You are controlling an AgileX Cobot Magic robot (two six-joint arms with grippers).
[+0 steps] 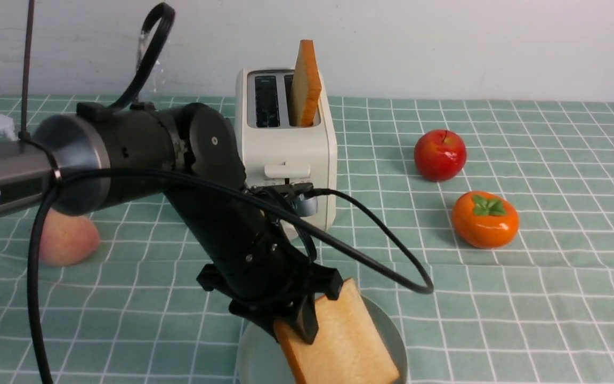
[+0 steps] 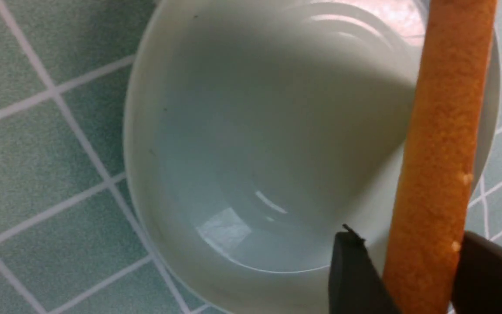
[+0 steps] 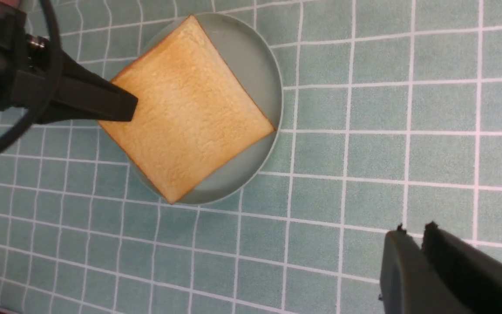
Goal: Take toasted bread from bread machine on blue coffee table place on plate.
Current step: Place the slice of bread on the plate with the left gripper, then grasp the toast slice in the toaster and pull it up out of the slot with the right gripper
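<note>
Toasted bread (image 1: 341, 341), one golden square slice, is pinched at an edge by the left hand (image 2: 418, 283), whose two dark fingers (image 2: 351, 274) press on its opposite faces. The slice hangs tilted over the plate (image 1: 392, 328), its free end lower than the gripped end. The right wrist view shows it covering most of the plate, with corners reaching past the rim. Whether it touches the plate cannot be told. In the left wrist view the orange-brown crust shows edge-on across the pale blue-green dish.

A second slice (image 1: 307, 80) stands upright in the right-hand slot of the bread machine (image 1: 285, 149), more than half of it above the top; the other slot is dark. This cream-white toaster sits farther back on the worktop (image 1: 552, 277), behind the left arm and well apart from the plate.

The right hand (image 3: 414, 231) hovers over bare grid cloth off to the plate's right, its fingers pressed together with nothing between them.

A red apple (image 1: 440, 154) and an orange persimmon (image 1: 484, 220) lie to the right of the toaster, near each other but not touching. A pinkish peach (image 1: 67, 237) rests at the left, partly hidden by the arm.
</note>
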